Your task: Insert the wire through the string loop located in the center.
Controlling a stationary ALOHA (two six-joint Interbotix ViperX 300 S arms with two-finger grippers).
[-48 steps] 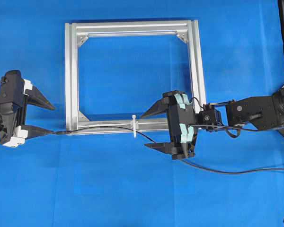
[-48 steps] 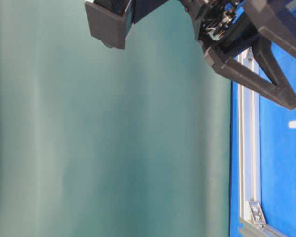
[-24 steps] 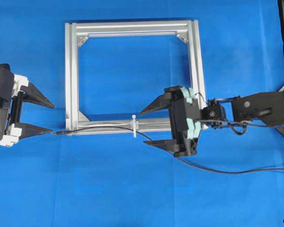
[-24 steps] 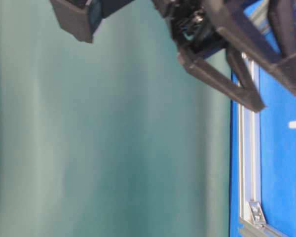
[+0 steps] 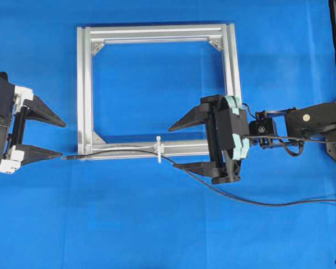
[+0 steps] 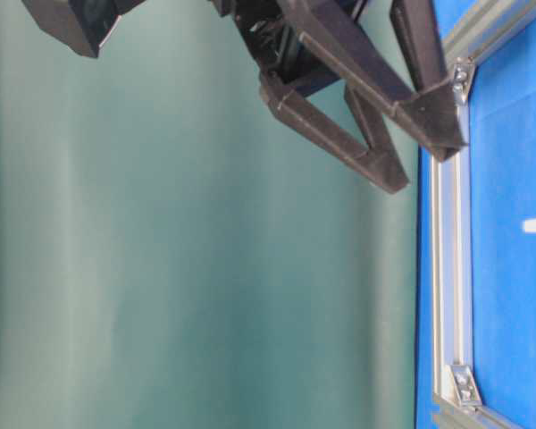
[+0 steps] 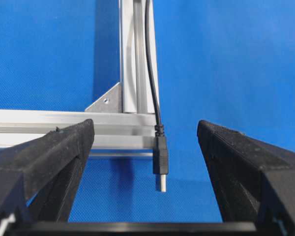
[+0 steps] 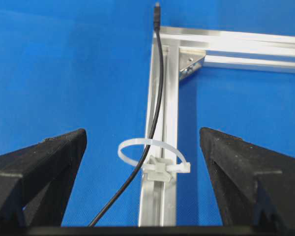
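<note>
A sideways, low view. Most of the picture is a plain grey-green backdrop [image 6: 196, 250]. Along the right edge runs the blue desk [image 6: 509, 295], with a silver aluminium frame [image 6: 450, 268] lying on it — a corner bracket [image 6: 463, 386] shows near the bottom. From the top, a black claw [image 6: 411, 152] reaches in, its two pointed fingers [image 6: 339, 138] spread apart — nothing between them.

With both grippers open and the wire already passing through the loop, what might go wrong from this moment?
1. The right gripper straddles the wire near the string loop; a careless move might snag it and drag the wire back out.
2. The plug lies free just beyond the frame corner, held by neither gripper, so a brush from the left gripper could shift it.
</note>
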